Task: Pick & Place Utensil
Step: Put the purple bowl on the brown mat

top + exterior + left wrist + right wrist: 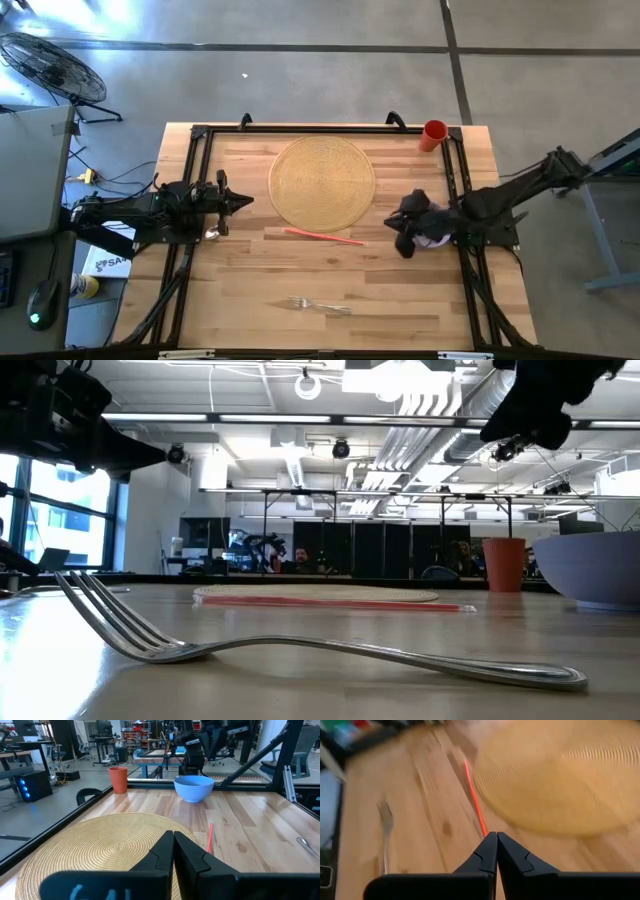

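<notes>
I see the slim silver metal fork (pixel 320 305) lying flat near the table's front edge, well apart from my clenched right gripper (pixel 400 232) and clenched left gripper (pixel 240 203)

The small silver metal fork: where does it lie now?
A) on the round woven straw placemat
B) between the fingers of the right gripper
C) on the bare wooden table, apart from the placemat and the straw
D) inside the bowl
C: the small silver metal fork lies flat on the bare wooden table, well apart from the round woven placemat and the thin red-pink straw; neither gripper holds it.
</notes>
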